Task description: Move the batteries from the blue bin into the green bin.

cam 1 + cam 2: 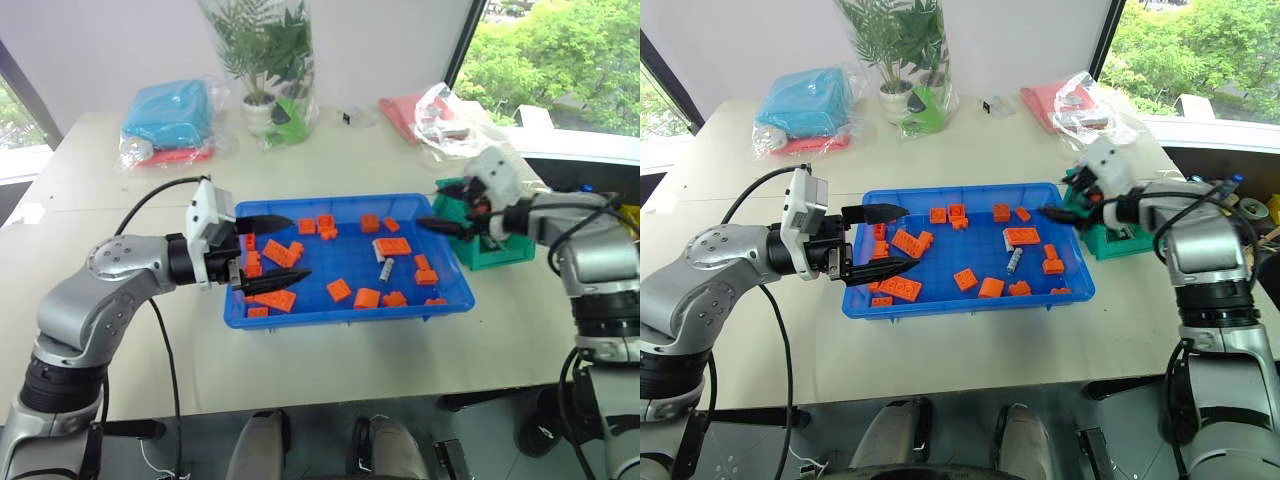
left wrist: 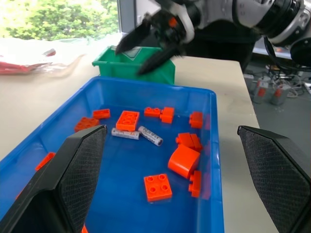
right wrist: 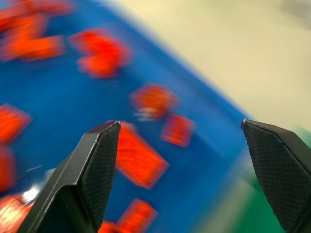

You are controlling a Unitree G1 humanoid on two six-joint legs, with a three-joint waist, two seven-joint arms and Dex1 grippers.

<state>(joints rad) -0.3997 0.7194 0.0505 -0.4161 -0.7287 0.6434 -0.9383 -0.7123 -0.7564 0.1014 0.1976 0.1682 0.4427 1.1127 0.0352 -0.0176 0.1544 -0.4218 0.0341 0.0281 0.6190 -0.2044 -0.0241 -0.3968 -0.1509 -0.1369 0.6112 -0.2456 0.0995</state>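
Note:
The blue bin (image 1: 300,312) lies mid-table, holding several orange bricks (image 1: 280,254) and two silver batteries (image 2: 125,133) (image 2: 150,136) side by side; one battery (image 1: 386,268) is right of its centre. The green bin (image 1: 500,252) stands just off the blue bin's right end. My left gripper (image 1: 298,248) hovers open and empty over the blue bin's left end. My right gripper (image 2: 130,60) is open and empty at the gap between the green bin and the blue bin's far right corner, its fingers (image 3: 97,165) pointing over the blue bin.
A wrapped potted plant (image 1: 270,60), a light-blue bagged bundle (image 1: 170,115) and a red bagged item (image 1: 425,110) sit along the table's far side. Bare table (image 1: 330,370) runs between the blue bin and the near edge.

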